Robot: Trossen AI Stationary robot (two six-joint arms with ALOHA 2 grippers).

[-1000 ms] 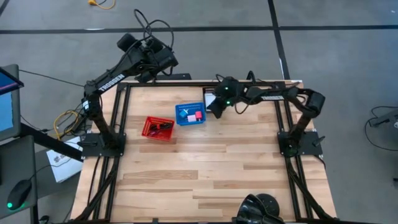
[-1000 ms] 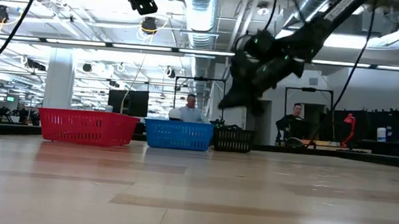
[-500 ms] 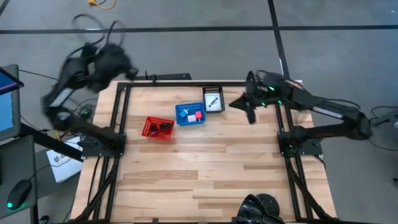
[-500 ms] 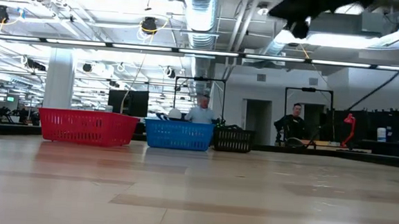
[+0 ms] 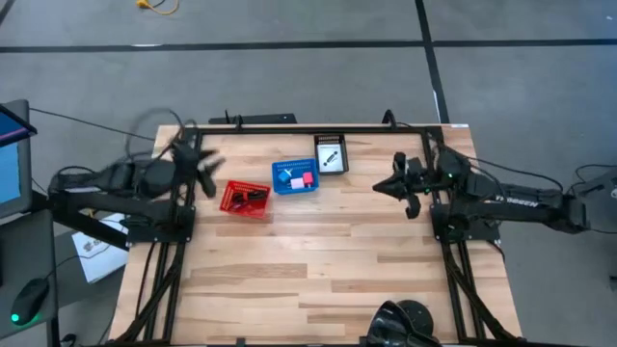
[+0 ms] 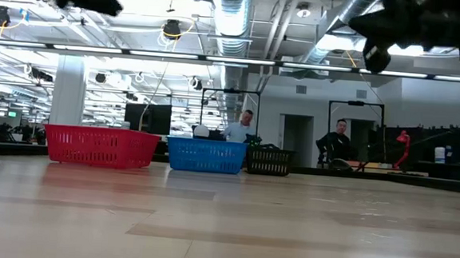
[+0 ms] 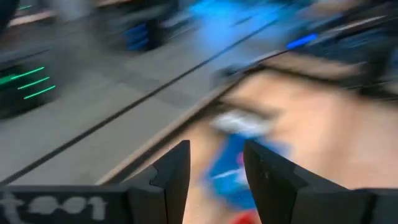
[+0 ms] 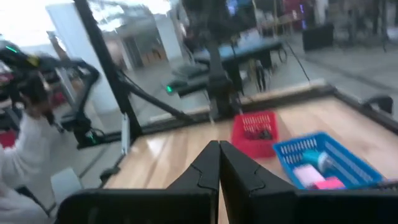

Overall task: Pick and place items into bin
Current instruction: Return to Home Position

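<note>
Progress: sorting looked all but finished; no loose item showed on the wooden table (image 5: 318, 260), and every piece in sight lay in one of three baskets lined up near its far edge.
Black basket (image 5: 332, 140): held the white card packet (image 5: 331, 157) with its black pen-like shape.
Blue basket (image 5: 275, 178): held a pink cube (image 5: 299, 180) and a pale piece (image 5: 288, 173) beside it.
Red basket (image 5: 228, 198): held the black cord (image 5: 253, 196).
Left gripper (image 7: 216, 146): hung near the table's left edge, close to the red basket, jaws spread and empty.
Right gripper (image 8: 219, 144): hung over the table's right side, well apart from the baskets, jaws pressed together on nothing.
Remaining: apparently only the parking of both arms.
Writing: white lettering on the right arm (image 5: 511, 202) was too small to read, pale marks on the left gripper's housing were blurred, and no brand could be made out on the packet.
</note>
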